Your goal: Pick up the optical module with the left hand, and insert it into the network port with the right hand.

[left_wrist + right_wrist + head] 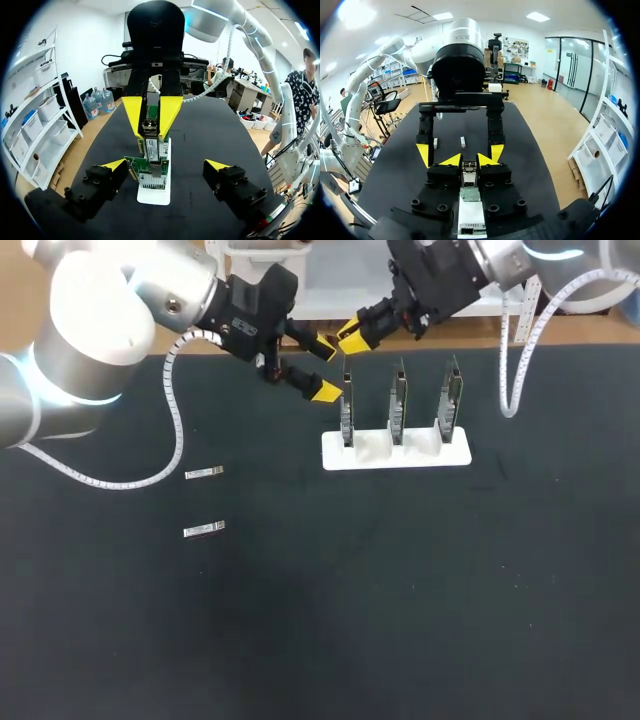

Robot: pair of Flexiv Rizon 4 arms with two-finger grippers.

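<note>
My right gripper (350, 337) hangs over the leftmost circuit board (347, 415) of the white stand (455, 454), shut on a small metal optical module (469, 172). The module points down at that board's top edge. In the left wrist view the right arm's yellow fingers (172, 112) pinch the module (150, 129) just above the board (150, 172). My left gripper (324, 368) is open and holds nothing, its tips on either side of the board's top. In its own view the left gripper (165, 165) straddles the board. My right gripper (469, 160) shows the left arm's yellow fingertips (423, 153) beyond it.
Two more boards (399, 405) (450, 400) stand upright in the white stand, to the right of the first. Two spare modules (204, 473) (204, 530) lie on the black mat at the left.
</note>
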